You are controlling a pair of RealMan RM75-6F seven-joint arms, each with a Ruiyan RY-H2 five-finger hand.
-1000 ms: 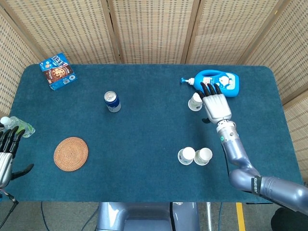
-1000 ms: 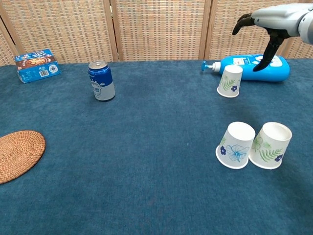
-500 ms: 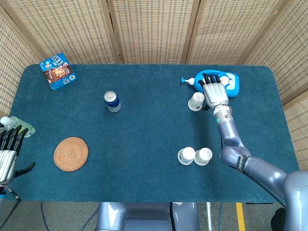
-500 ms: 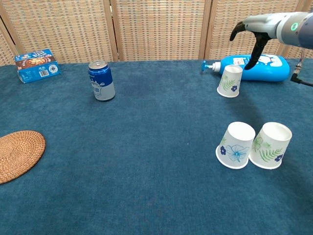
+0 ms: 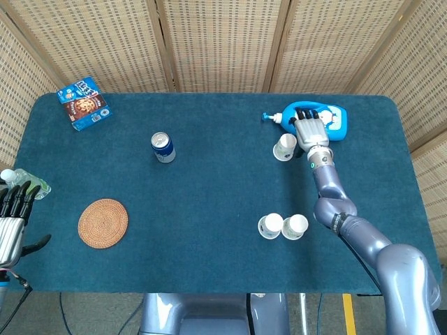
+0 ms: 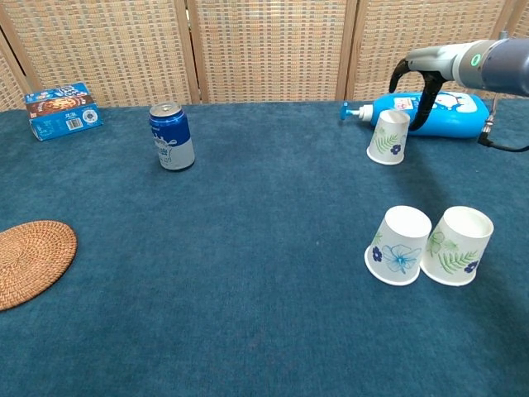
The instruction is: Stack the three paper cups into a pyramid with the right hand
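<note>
The right hand [image 5: 309,130] is stretched far across the counter [image 5: 209,209], palm down and fingers spread wide, empty, just beside the lone upside-down paper cup [image 5: 284,147] and over the blue pump bottle [image 5: 335,120]. The other two paper cups [image 5: 282,226] stand touching, nearer the front edge. The left hand [image 5: 10,223] rests open at the counter's left edge
</note>
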